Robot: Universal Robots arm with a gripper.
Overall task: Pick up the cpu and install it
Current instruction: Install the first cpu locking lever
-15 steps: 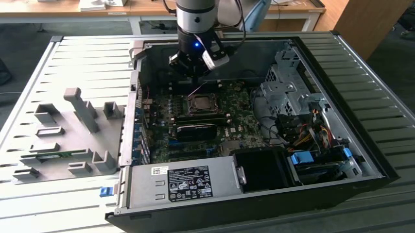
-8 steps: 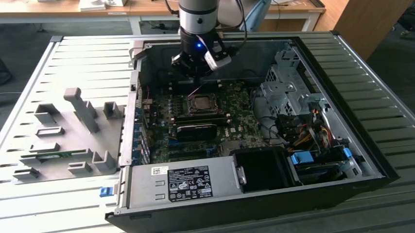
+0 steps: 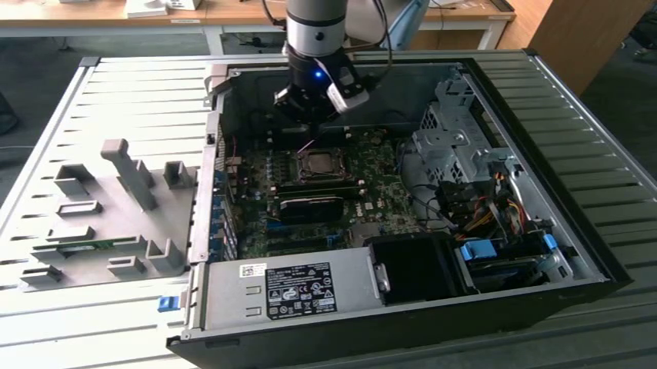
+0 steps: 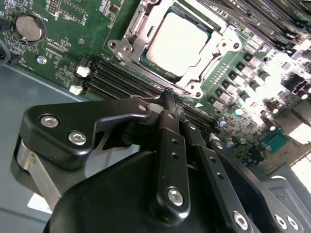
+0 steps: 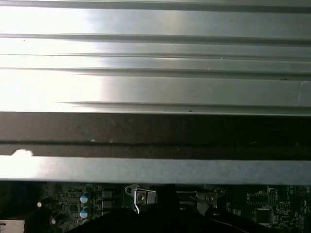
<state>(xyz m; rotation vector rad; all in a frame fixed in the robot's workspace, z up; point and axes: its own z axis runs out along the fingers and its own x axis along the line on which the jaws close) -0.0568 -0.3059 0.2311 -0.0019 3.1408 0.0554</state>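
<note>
On a slatted metal workbench [image 3: 123, 100], an opened computer case [image 3: 575, 200] lies on its side with its motherboard [image 3: 257, 231] exposed, and a Universal Robots arm reaches in from twelve o'clock in the exterior view. A grey plastic fixture [image 3: 113, 223] sits on the bench outside the case at nine o'clock. The arm's gripper [image 3: 308, 115] hangs just above the board, close to the socket [image 3: 320, 165] near the case's centre. In the second wrist view the gripper [image 4: 167, 97] has its fingers [image 4: 170, 145] drawn together to a narrow tip with nothing between them. At one o'clock from that tip the cpu [image 4: 177, 43], silver top plate up, lies within the socket frame [image 4: 124, 46]. Judged from this, the chip appears already placed and the seating step is in hand; the next move would call for a gentle, square approach, since a tilted push could shift the chip or bend contacts beneath.
</note>
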